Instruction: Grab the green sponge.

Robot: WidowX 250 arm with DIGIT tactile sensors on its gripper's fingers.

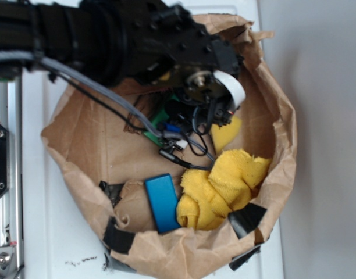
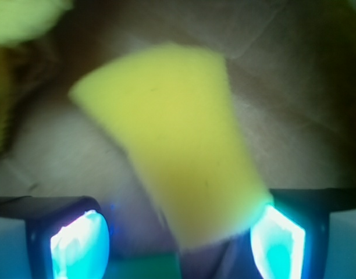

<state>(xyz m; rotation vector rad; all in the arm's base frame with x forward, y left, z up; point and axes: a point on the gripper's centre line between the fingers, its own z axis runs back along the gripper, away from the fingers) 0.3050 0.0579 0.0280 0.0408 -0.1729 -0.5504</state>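
A crumpled brown paper bag, rolled down into a shallow basin with wrinkled walls and patches of black tape along its near rim, carries everything here. In the exterior view a smooth, sharp-edged blue block lies flat by the bag's near rim, touching a bunched, fuzzy yellow cloth to its right. The black robot arm reaches in from the upper left, and below its wrist only a sliver of the green sponge shows near the middle of the bag floor, mostly hidden by the arm and its grey cables. A corner of a yellow sponge peeks out right of the wrist. The wrist view shows what the other hides: the porous yellow sponge is a blunt wedge lying on the brown paper, its narrow end reaching down between the glowing fingertips, and the gripper stands spread wide, holding nothing. A flat green edge of the green sponge lies at the bottom of that view, between the fingers.
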